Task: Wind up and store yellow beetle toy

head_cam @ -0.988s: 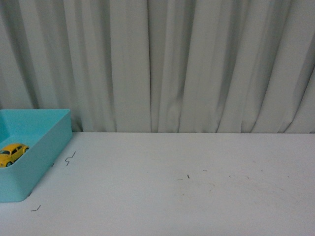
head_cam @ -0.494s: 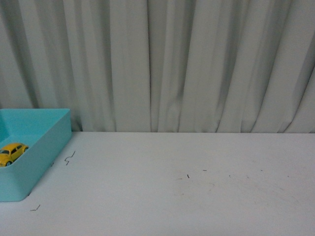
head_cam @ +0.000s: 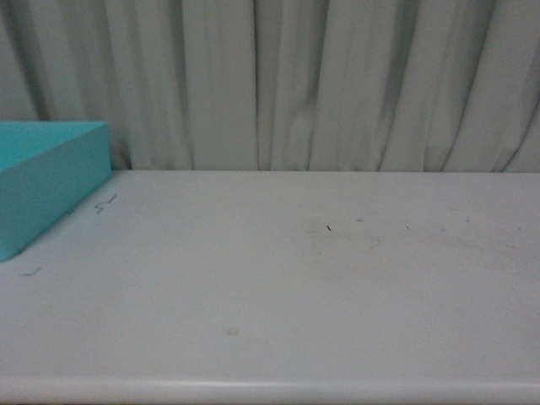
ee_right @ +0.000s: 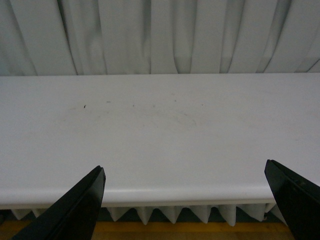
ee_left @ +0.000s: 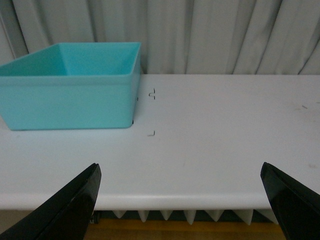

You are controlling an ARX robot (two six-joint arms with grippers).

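Front view: a white table [head_cam: 287, 287] runs to its near edge, with a teal bin [head_cam: 46, 181] cut off at far left; its inside is mostly hidden.

Left wrist view: the left gripper [ee_left: 182, 202] hangs past the table's near edge, jaws spread wide, empty. The yellow beetle toy is unseen, heading untellable.

Right wrist view: the right gripper [ee_right: 187, 202] likewise, jaws wide apart, over bare table.

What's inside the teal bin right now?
Cannot tell. The front view shows only the bin's outer side wall and part of its inner back wall. The left wrist view shows the upper inner walls of the bin; its near wall hides the floor. No toy is visible.
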